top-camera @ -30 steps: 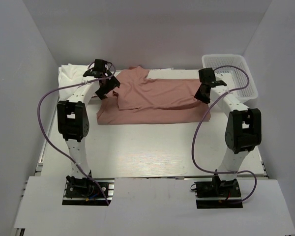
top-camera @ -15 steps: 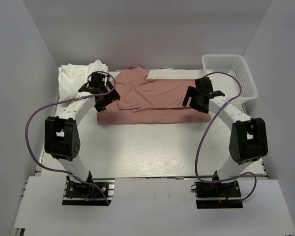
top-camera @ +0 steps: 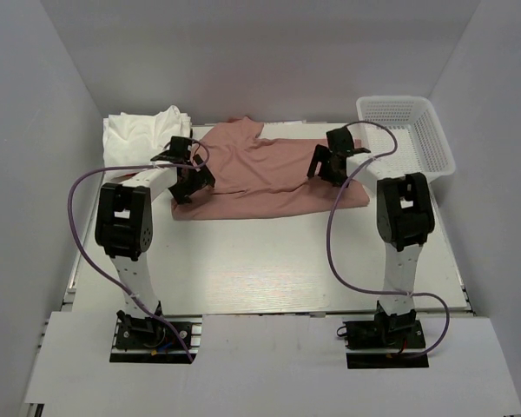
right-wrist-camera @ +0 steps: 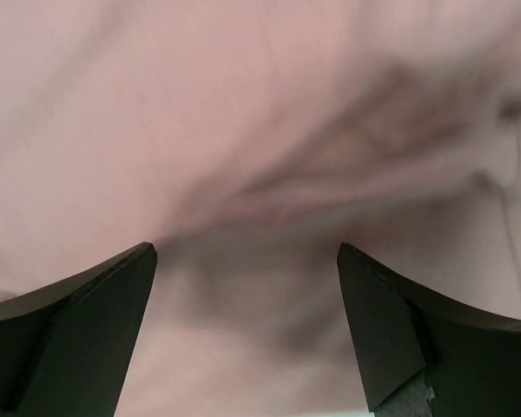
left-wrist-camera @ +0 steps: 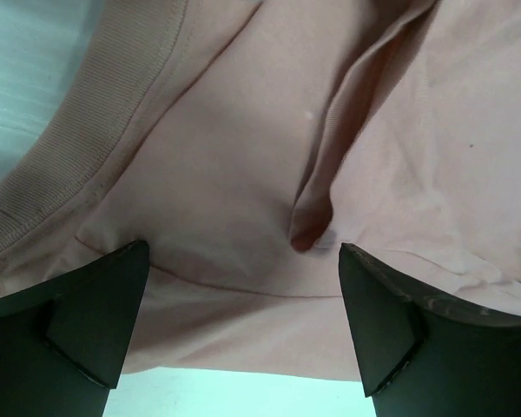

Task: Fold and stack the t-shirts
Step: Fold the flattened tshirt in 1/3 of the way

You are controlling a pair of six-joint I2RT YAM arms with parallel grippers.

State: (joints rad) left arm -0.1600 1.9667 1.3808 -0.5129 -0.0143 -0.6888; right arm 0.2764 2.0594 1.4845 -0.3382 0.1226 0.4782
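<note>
The dusty pink cloth t-shirt [top-camera: 269, 178] is lying lengthwise along the table's [top-camera: 269, 261] far edge — left gripper [top-camera: 189, 181] hovering over its left end, right gripper [top-camera: 323, 167] over its right, both gaping, empty.

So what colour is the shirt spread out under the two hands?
The shirt is plain dusty pink; the overhead view shows it best.

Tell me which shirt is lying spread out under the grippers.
The pink shirt, spread across the middle; the white shirts sit bunched in the far left corner.
</note>
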